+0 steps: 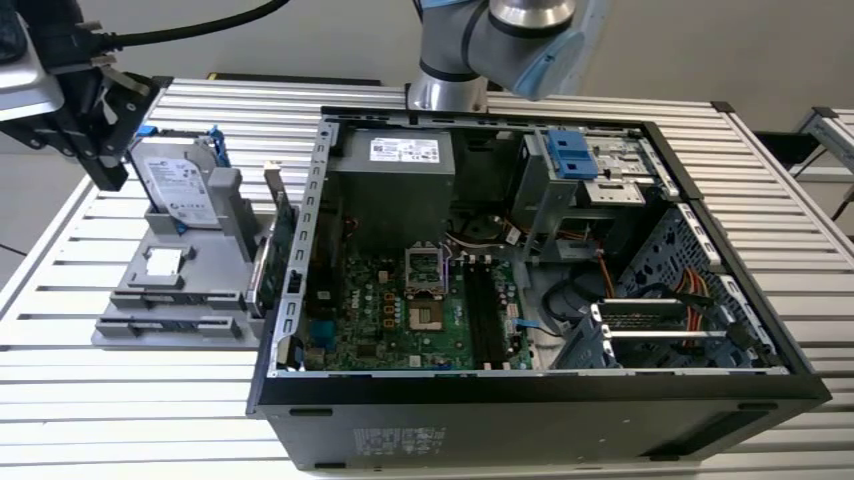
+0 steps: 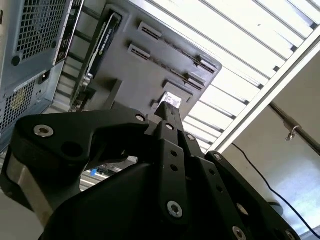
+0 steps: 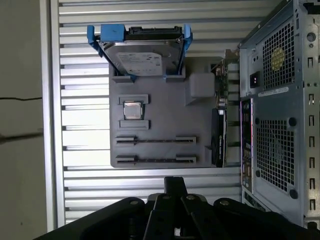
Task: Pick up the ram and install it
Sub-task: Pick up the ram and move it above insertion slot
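black gripper (image 3: 175,186) housing sits nearest in both wrist views, poised above the slatted table (image 3: 100,180). in the exterior view the gripper (image 1: 104,175) hangs over the far end of the tray, by the hard drive. it is clamped shut and grips nothing.

the open computer case (image 1: 534,420) lies on its side at the exterior view's right, motherboard (image 1: 400,310) facing up. just beside it, on the exterior view's left, the grey tray (image 3: 160,125) carries the silver hard drive (image 3: 142,55) in blue rails, the expansion card (image 3: 218,135) standing on edge along the side next to the case, and 1 small processor chip (image 3: 132,110). the tray's 2 long narrow slots (image 3: 155,140) each hold a ram stick.

the ram is still in the tray; the dark memory sockets (image 1: 483,310) show no stick standing in them. my judgement is that the pick-up is not done yet, since those slots still hold the ram, and the install is still to come.
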Motion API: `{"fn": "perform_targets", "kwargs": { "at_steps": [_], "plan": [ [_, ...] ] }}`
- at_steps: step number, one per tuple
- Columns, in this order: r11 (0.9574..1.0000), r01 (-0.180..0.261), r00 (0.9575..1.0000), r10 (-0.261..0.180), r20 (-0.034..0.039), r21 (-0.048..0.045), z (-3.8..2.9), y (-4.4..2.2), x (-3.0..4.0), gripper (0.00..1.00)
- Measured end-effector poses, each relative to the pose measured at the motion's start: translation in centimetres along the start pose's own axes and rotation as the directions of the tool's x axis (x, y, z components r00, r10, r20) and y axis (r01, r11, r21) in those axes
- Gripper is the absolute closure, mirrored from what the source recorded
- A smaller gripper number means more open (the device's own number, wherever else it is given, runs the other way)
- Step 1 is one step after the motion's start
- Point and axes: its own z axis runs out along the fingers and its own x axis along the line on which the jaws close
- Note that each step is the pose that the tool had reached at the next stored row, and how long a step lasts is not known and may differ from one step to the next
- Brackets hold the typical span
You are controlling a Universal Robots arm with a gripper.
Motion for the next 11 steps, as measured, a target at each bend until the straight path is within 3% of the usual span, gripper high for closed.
{"fn": "perform_targets", "kwargs": {
  "at_steps": [11],
  "plan": [
    [1.0, -0.002, 1.0, 0.002, -0.0001, 0.0, 0.01, -0.54, -0.02, 1.0]
  ]
}}
